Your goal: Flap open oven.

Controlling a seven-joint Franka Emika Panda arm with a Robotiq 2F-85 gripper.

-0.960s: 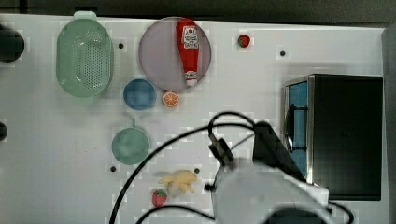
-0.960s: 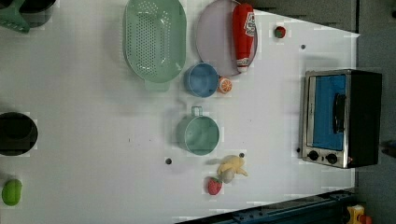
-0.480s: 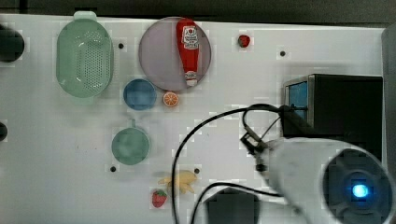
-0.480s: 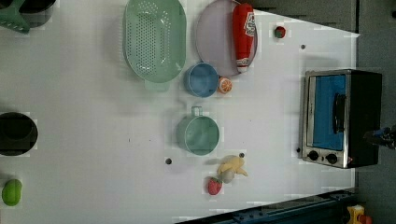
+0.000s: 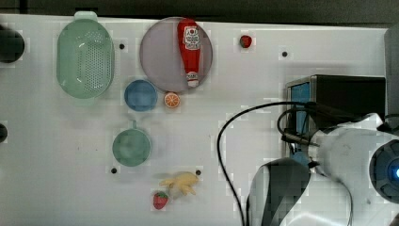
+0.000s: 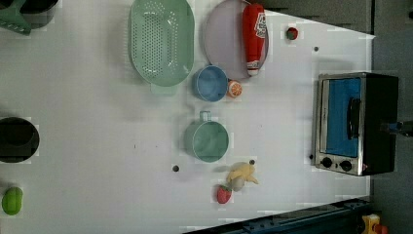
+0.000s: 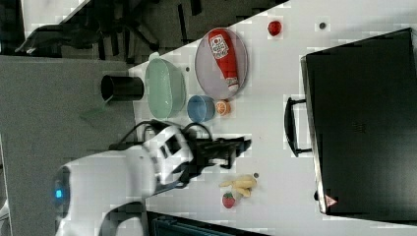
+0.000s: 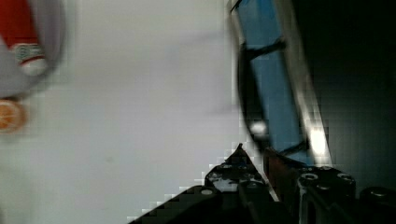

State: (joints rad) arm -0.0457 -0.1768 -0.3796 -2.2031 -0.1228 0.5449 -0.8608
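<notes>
The oven (image 5: 348,96) stands at the top view's right, with a black top, a silver front frame and a blue-tinted glass door. In the left view the oven (image 6: 355,122) has its door upright against the frame, with the dark handle (image 6: 354,117) across the glass and two black knobs below. The white arm (image 5: 348,160) hangs over the oven's front part. In the wrist view my gripper (image 8: 256,156) hovers just off the handle (image 8: 245,88), jaws slightly open with nothing between them. The right view shows the gripper (image 7: 244,145) pointing toward the handle (image 7: 290,125).
A grey plate (image 5: 157,56) carries a ketchup bottle (image 5: 189,49). A green colander (image 5: 85,59), blue bowl (image 5: 140,95), green mug (image 5: 131,147), orange slice (image 5: 171,100), banana (image 5: 181,182) and strawberry (image 5: 160,199) lie on the white table. A black cable (image 5: 230,141) loops beside the arm.
The arm has swung toward the top view's right, coming over the oven's front. The oven door stays closed.
</notes>
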